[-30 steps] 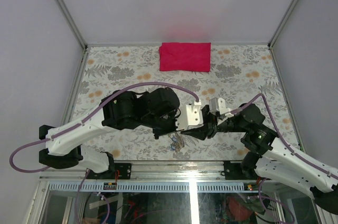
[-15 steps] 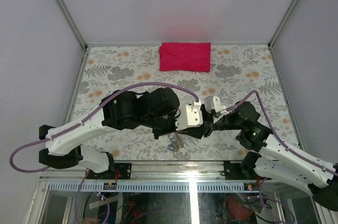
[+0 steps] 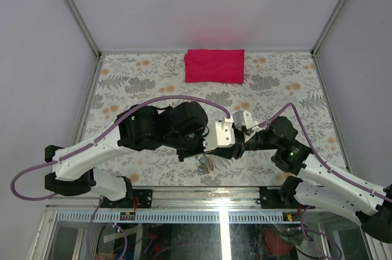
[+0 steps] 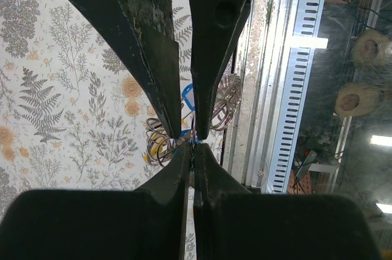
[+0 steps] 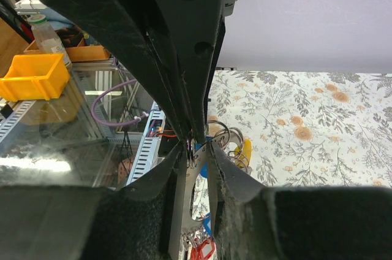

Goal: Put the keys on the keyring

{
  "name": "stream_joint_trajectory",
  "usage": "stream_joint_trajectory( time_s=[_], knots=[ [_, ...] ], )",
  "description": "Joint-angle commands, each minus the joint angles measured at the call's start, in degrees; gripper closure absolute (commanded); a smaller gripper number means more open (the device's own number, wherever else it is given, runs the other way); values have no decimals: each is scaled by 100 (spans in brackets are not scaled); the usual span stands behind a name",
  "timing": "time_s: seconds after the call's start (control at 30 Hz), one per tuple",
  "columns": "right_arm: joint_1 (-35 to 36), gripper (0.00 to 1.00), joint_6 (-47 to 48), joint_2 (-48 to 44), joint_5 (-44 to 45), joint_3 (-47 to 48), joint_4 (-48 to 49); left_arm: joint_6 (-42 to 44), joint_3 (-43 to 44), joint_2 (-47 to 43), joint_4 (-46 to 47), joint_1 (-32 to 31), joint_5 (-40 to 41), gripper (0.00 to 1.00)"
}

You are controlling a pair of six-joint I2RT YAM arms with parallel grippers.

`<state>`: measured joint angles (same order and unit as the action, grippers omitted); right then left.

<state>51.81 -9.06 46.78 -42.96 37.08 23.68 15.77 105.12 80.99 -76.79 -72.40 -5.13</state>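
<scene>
My left gripper (image 3: 229, 148) and right gripper (image 3: 240, 146) meet tip to tip above the table's near edge. In the left wrist view the left gripper (image 4: 193, 147) is shut on the edge of the thin silvery keyring (image 4: 194, 149). Wire rings (image 4: 223, 103) hang beyond it, with a yellow tag (image 4: 160, 145) and a blue tag (image 4: 188, 96). In the right wrist view the right gripper (image 5: 199, 149) is still part open around a flat silvery key (image 5: 202, 180) held against the keyring (image 5: 193, 148). Yellow (image 5: 247, 149), blue (image 5: 208, 226) and red (image 5: 205, 251) tags hang there. The bunch of keys (image 3: 205, 162) dangles below both grippers.
A red cloth (image 3: 214, 65) lies flat at the far middle of the flowered table (image 3: 141, 82). The table's metal front rail (image 3: 202, 191) runs just below the hanging bunch. A purple cable (image 3: 177, 98) arcs over the left arm.
The right arm has moved left and slightly forward, bringing its gripper closer against the left gripper. The left arm and the hanging bunch have barely moved.
</scene>
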Motion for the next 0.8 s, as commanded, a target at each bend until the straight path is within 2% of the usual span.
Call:
stream_joint_trajectory(
  time_s=[0.0,0.77],
  knots=[
    [-6,75,-13,23,-80,123,359,84,124,-155,225,-52,-49,100],
    [-8,74,-68,81,-80,186,485,89,89,-161,349,-53,-137,100]
  ],
)
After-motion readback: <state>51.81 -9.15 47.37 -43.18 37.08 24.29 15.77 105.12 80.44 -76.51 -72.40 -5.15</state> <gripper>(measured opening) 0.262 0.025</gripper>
